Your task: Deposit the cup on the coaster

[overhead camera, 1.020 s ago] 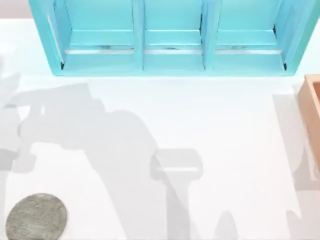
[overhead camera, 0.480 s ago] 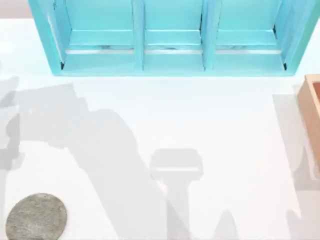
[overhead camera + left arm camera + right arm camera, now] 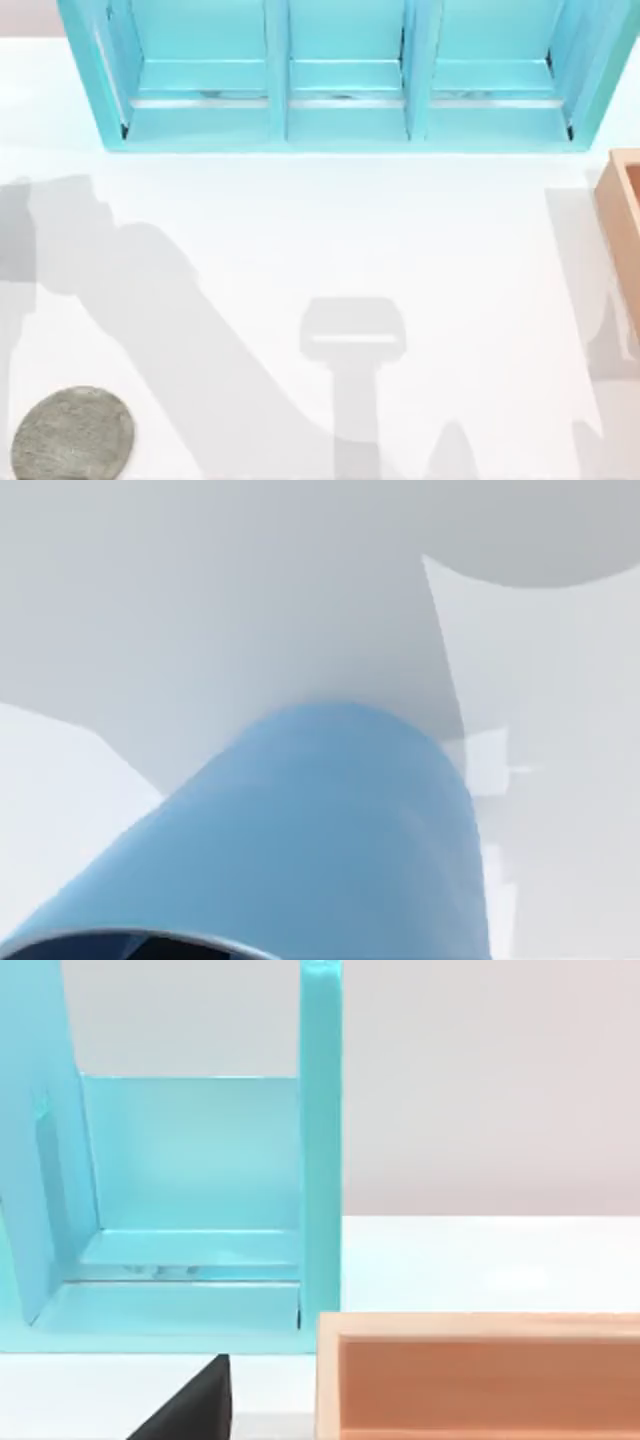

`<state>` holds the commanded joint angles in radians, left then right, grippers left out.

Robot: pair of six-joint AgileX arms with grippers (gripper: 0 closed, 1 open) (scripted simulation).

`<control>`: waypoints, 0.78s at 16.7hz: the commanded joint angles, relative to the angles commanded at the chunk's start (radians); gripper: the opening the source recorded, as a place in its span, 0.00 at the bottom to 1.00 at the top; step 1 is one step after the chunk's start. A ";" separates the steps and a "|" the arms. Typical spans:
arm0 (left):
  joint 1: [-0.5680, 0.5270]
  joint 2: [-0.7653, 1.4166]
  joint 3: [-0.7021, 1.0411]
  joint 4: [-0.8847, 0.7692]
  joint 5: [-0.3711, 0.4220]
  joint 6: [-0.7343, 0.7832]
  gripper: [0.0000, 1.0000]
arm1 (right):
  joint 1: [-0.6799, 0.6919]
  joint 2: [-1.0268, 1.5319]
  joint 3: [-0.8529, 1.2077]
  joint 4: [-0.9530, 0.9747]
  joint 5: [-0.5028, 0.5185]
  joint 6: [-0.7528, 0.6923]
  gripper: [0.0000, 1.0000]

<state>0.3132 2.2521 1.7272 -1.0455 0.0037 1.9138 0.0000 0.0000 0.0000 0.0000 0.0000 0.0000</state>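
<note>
From above, the coaster (image 3: 72, 433) is seen at the counter's (image 3: 400, 230) front left corner. At the left wrist, the cup (image 3: 330, 840) is seen close beneath the camera; the left end effector's state cannot be told. A tilted release could topple it off the disc.

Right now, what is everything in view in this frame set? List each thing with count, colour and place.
Flat round speckled grey stone coaster: one, grey, top view's bottom left corner of the table.
Plain light blue cylindrical cup: one, blue with darker rim, close under the left wrist camera.
Turquoise three-compartment shelf unit: one, turquoise, far edge of the table.
Open wooden box: one, orange-tan, top view's right edge.
White table: one, white, crossed by grey arm shadows.
Right pincer: one dark finger at the right wrist view's lower edge.
</note>
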 joint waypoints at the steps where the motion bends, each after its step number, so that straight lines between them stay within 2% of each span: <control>1: 0.000 0.000 0.000 0.000 0.000 0.000 1.00 | 0.000 0.000 0.000 0.000 0.000 0.000 1.00; 2: 0.000 0.000 0.000 0.000 0.000 0.000 1.00 | 0.000 0.000 0.000 0.000 0.000 0.000 1.00; 13: 0.000 0.000 0.000 0.000 0.000 0.000 0.17 | 0.000 0.000 0.000 0.000 0.000 0.000 1.00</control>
<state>0.3132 2.2521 1.7272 -1.0455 0.0037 1.9138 0.0000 0.0000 0.0000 0.0000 0.0000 0.0000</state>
